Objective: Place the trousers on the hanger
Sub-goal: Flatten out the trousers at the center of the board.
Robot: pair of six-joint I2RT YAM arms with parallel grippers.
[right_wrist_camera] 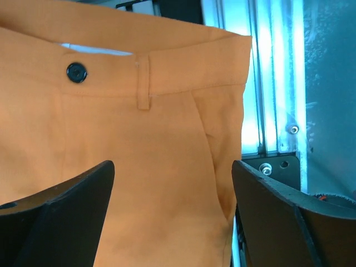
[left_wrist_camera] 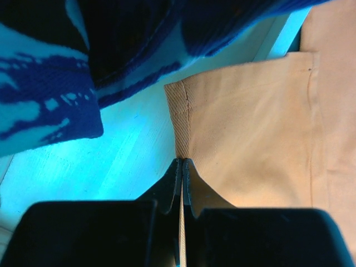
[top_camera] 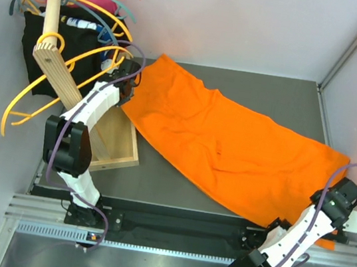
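Dark table bears the trousers; left end effector grips them; right end effector spread wide above them

The left claw is pinched shut on the trousers, its arm stretched forward. The right claw gapes wide.

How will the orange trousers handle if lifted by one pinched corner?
Probably floppy: the trousers lie flat and creased, so they would likely drape. The left gripper pinches only their edge, which may slip under the hanging weight.
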